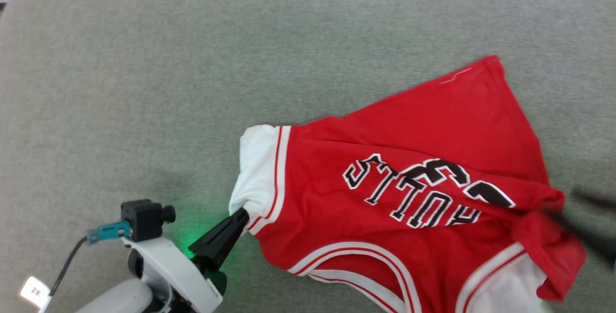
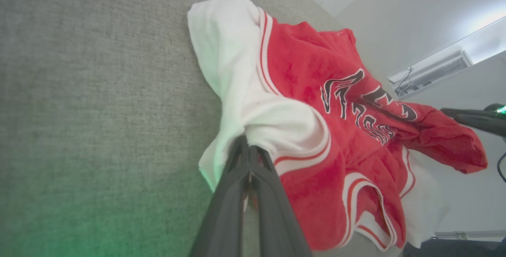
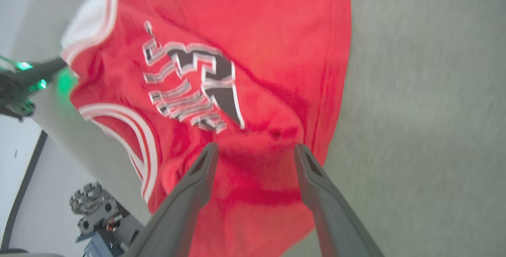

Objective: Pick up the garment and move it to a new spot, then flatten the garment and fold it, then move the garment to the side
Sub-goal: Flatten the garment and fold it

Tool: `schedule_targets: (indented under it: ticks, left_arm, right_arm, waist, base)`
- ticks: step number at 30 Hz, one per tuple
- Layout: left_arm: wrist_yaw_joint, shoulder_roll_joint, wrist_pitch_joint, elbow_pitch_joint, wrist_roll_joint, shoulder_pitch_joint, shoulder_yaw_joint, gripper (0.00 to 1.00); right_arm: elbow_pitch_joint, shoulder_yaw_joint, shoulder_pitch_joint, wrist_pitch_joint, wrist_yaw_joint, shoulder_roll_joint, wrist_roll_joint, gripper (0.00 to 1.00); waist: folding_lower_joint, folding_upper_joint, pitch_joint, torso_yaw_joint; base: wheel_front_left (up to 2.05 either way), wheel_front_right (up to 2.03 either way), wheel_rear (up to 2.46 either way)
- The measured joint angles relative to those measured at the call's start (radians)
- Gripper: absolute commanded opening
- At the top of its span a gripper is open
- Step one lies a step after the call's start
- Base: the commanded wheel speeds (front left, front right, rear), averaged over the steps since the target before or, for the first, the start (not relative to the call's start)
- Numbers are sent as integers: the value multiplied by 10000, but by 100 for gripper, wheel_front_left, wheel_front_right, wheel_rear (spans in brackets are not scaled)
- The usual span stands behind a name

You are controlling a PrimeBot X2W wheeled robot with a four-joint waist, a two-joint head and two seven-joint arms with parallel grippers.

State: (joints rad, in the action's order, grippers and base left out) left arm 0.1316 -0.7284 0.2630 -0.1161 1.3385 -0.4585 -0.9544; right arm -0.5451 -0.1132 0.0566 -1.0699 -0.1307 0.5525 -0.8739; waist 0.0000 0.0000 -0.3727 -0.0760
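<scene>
Left tool (image 1: 242,215): two long dark fingers pressed together, pinching the edge of the soft white sleeve (image 1: 257,163) of the red jersey shirt (image 1: 385,135), a thin fabric piece with white-and-red striped trim. The pinch is well to the left of the black white-outlined lettering (image 1: 414,190).
Left arm pose: the pale forearm (image 1: 163,274) lies low over the grey cloth-covered tabletop (image 1: 144,62) and reaches slantwise toward the lettering, fingers almost flat to the surface. A green glow (image 1: 192,226) falls on the cloth beside it.
Right tool (image 3: 255,151): fingers spread wide and pinching nothing. A crumpled ridge of red cloth lies under and between them, just to the right of the lettering. The right wrist view is blurred.
Place of the shirt: it lies on the tabletop with the lettering face up and the neckline toward the robot. Beyond the lettering the cloth is mostly spread. To its right the hem end is bunched.
Handling, as I judge: light and limp, with no stiffness of its own. Lifted at one point, it will sag and fold on itself. It is not fragile, but a small pinch may slip out.
Where to take hold, as I judge: at the pinched sleeve and at the hem end, one on each side of the lettering.
Step, as I judge: flattening. The bunched hem end needs a new hold.
</scene>
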Motion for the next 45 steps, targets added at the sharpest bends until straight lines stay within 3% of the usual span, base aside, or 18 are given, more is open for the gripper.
schedule_targets:
  ticks: [3, 5, 8, 11, 16, 22, 35, 36, 37, 39, 45]
  left_arm:
    - [0, 105, -46, 33, -88, -237, -123, 0]
    - [2, 230, -71, 52, -117, -423, -215, 0]
    - [0, 408, -71, 25, -127, -643, -368, 0]
    - [2, 602, -73, -159, -190, -833, -556, 0]
    - [2, 740, -71, -263, -174, -1212, -734, 0]
    - [2, 821, -44, -347, -104, -1562, -938, 0]
    - [0, 667, 13, -347, 77, -1753, -961, 0]
    - [0, 671, 13, -330, 109, -1769, -895, 0]
    - [0, 675, 13, -313, 171, -1781, -823, 0]
    - [0, 673, 13, -305, 174, -1792, -698, 0]
    - [0, 522, 12, -385, 161, -1889, -242, 0]
  right_arm:
    - [512, -491, 1692, -136, 0, -52, -196, 100]
    - [1202, -451, 2947, 171, 0, -40, 412, 100]
    - [2357, 706, 4398, 755, 2, 182, 1616, 100]
    - [3933, 1919, 5443, 1187, 0, -4, 1873, 100]
    - [5952, 3927, 6911, 1818, 0, 545, 2468, 100]
    - [7497, 5731, 7807, 2199, -2, 1206, 2677, 100]
    - [8445, 6381, 8322, 2685, 8, 1582, 1801, 100]
    - [8452, 6500, 8387, 2631, 12, 1590, 1718, 53]
    - [8441, 6629, 8441, 2615, 29, 1593, 1657, 28]
    - [8449, 6822, 8560, 2617, 35, 1574, 1507, 0]
    - [8901, 7060, 8798, 3346, -8, 1233, 1317, 0]
  waist:
    - [0, 0, -65, -230]
    - [0, 0, -140, -398]
    - [0, 0, -290, -654]
    - [0, 0, -449, -910]
    - [0, 0, -717, -1255]
    - [0, 0, -971, -1481]
    - [0, 0, -1135, -1230]
    - [0, 0, -1155, -1208]
    - [0, 0, -1172, -1185]
    - [0, 0, -1182, -1133]
    - [-1, 0, -993, -966]
  base:
    - [0, 0, 0]
    - [0, 0, 0]
    - [0, 0, 0]
    - [0, 0, 0]
    - [0, 0, 0]
    - [0, 0, 0]
    - [0, 0, 0]
    - [0, 0, 0]
    - [0, 0, 0]
    - [0, 0, 0]
    - [0, 0, 0]
